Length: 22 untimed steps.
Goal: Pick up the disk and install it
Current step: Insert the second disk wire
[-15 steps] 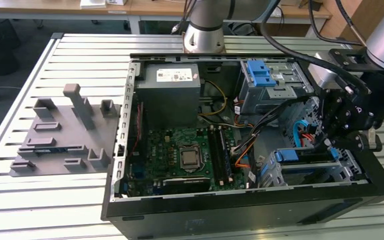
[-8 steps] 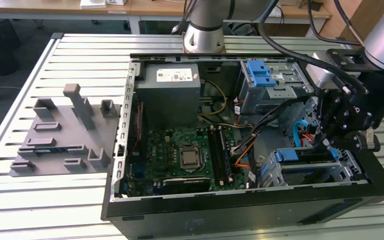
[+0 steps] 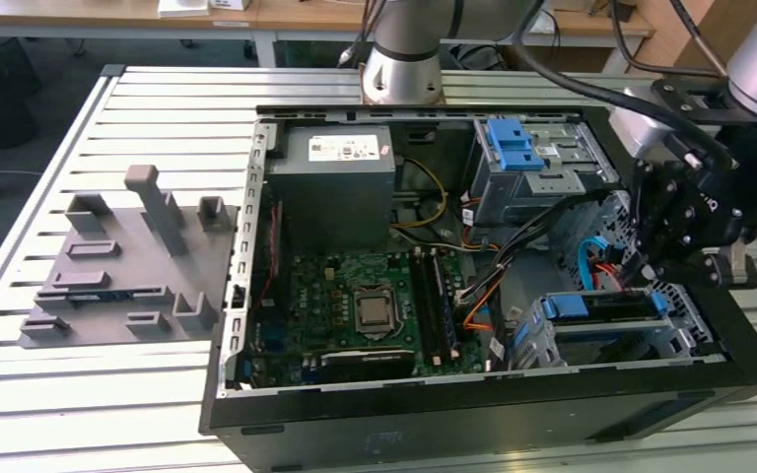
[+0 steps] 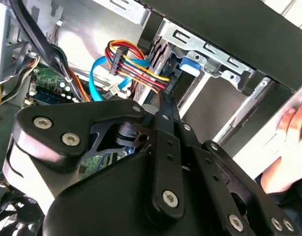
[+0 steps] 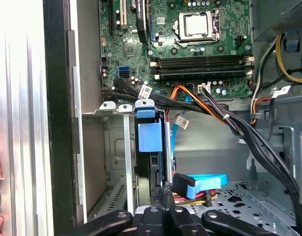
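Note:
The disk (image 3: 597, 307) sits edge-on in the lower drive cage at the front corner of the open computer case, on the exterior view's right. Its blue carrier bracket (image 5: 150, 135) shows between the cage's metal rails, and the bracket's blue tab (image 4: 190, 64) appears in the second wrist view. My gripper (image 3: 642, 278) hangs inside the case right at the disk's cable end. Its fingertips (image 5: 163, 189) are pressed together against the disk's rear edge with nothing between them. The thin black fingers (image 4: 165, 103) come to a point beside the power plug.
Coloured power wires (image 4: 136, 66) and a blue data cable (image 4: 99, 73) cross beside the cage. The motherboard (image 3: 366, 305), grey power supply (image 3: 339, 182) and an upper blue-tabbed cage (image 3: 523, 148) fill the case. A grey fixture (image 3: 129, 266) lies on the table. A person's hand (image 4: 288, 147) rests outside the case wall.

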Each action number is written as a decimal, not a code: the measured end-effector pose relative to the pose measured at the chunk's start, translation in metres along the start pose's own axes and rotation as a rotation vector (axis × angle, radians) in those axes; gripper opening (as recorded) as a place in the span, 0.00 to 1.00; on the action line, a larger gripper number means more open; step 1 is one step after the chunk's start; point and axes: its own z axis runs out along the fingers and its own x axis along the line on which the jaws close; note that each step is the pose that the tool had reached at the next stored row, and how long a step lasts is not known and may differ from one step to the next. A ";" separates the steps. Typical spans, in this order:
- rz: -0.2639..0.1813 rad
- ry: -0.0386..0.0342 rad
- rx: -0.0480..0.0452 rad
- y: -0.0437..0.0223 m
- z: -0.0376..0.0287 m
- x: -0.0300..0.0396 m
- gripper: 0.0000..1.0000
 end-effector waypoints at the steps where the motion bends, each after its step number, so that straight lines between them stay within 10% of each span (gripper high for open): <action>1: 0.000 -0.0001 0.0000 0.0001 -0.0028 -0.0008 0.11; 11: 0.000 0.0000 0.0000 0.0007 -0.0272 -0.0047 0.11; 22: 0.000 0.0016 0.0000 0.0080 -0.0294 -0.0052 0.11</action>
